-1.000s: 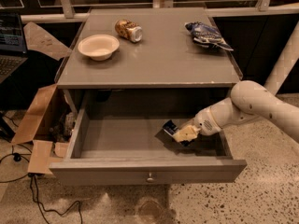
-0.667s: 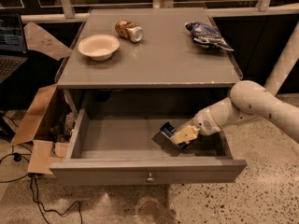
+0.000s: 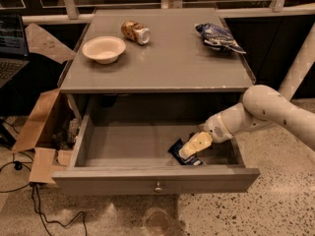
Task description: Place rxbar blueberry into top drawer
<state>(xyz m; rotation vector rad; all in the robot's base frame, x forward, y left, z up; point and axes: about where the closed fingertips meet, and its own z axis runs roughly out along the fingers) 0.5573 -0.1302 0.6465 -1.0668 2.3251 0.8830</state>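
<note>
The top drawer (image 3: pixel 113 182) of the grey cabinet stands pulled open, its round knob at the front centre. My gripper (image 3: pixel 191 149) reaches in from the right, low over the drawer's front right floor. It is open over the rxbar blueberry (image 3: pixel 175 147), a dark navy bar that sticks out to the left of the cream fingers (image 3: pixel 197 142) and sits tilted, on the drawer floor. The gripper covers part of the bar.
On the cabinet top (image 3: pixel 172 68) are a cream bowl (image 3: pixel 104 48), a tipped can (image 3: pixel 135 32) and a blue-and-white chip bag (image 3: pixel 218 36). An open cardboard box (image 3: pixel 37 127) and cables lie on the floor at left. A laptop (image 3: pixel 10 53) is at far left.
My gripper has moved a little left and down toward the drawer's front, and has opened, letting go of the bar. Nothing on the cabinet top has moved.
</note>
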